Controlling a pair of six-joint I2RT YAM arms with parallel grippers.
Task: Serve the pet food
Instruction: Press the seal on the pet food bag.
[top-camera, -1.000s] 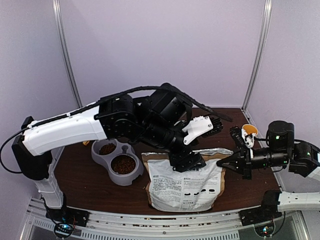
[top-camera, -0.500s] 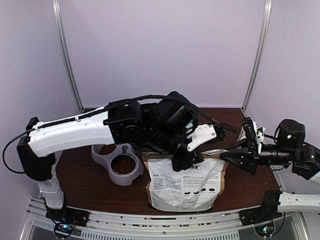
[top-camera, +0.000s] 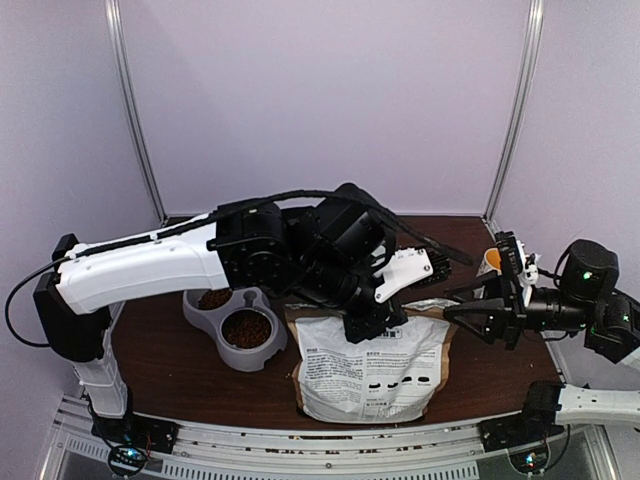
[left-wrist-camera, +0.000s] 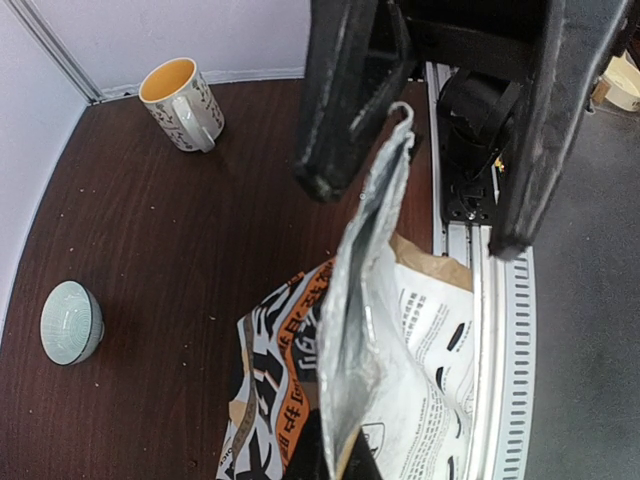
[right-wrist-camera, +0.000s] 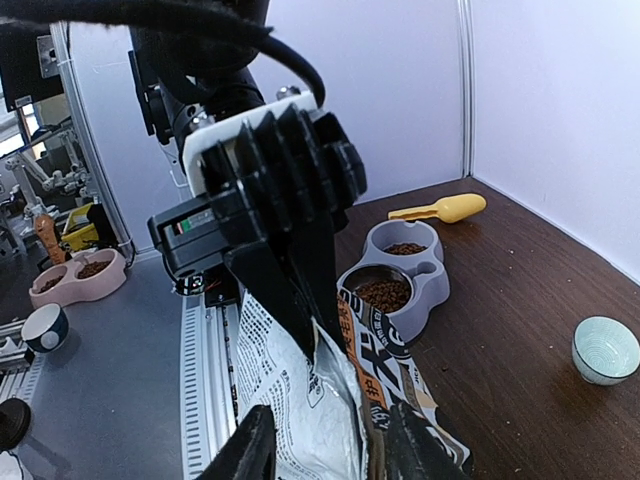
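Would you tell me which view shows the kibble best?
The right wrist view: kibble shows in both cups of the grey feeder, unobstructed. The top external view shows it too, the left arm overlapping the rear cup. The left wrist view shows none.

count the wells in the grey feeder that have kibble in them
2. Both wells of the grey feeder hold kibble: the near one, left of the bag, and the far one, partly under the left arm.
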